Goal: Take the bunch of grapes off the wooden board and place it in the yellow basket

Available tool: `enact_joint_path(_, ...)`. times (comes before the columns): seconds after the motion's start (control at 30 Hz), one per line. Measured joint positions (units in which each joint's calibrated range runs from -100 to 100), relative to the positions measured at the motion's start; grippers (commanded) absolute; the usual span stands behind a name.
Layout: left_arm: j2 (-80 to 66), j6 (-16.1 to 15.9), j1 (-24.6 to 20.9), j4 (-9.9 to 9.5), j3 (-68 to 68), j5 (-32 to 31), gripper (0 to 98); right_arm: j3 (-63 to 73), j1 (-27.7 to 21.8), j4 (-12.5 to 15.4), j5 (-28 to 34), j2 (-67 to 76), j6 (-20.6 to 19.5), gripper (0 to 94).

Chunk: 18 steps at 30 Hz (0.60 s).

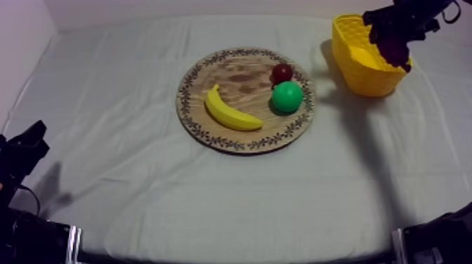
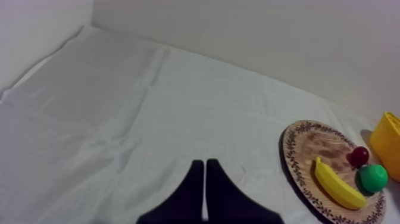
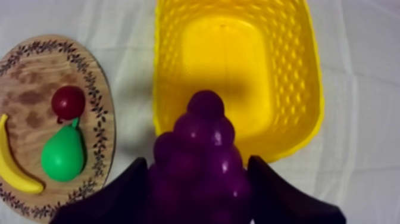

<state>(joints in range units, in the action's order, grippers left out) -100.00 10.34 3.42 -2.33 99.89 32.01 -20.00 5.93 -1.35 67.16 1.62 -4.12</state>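
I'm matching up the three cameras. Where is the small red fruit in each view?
Top view: small red fruit on the wooden board, beside the pear, on the side toward the yellow basket.
Left wrist view: the fruit on the board, beside the pear, near the basket.
Right wrist view: the fruit on the board, at the pear's stem end.
Shared landmark: the pear.

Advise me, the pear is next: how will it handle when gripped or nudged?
The pear looks smooth and rounded, so it may slip in a grip. On the flat wooden board it would probably roll if nudged, perhaps into the small red fruit.
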Motion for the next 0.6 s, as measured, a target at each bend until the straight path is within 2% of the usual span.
enact_joint_path(0.6,0.00,0.00,0.00,0.00,0.00,0.00,0.1,18.61,-2.71,-1.48,-2.39,-17.46,-0.04,25.6)
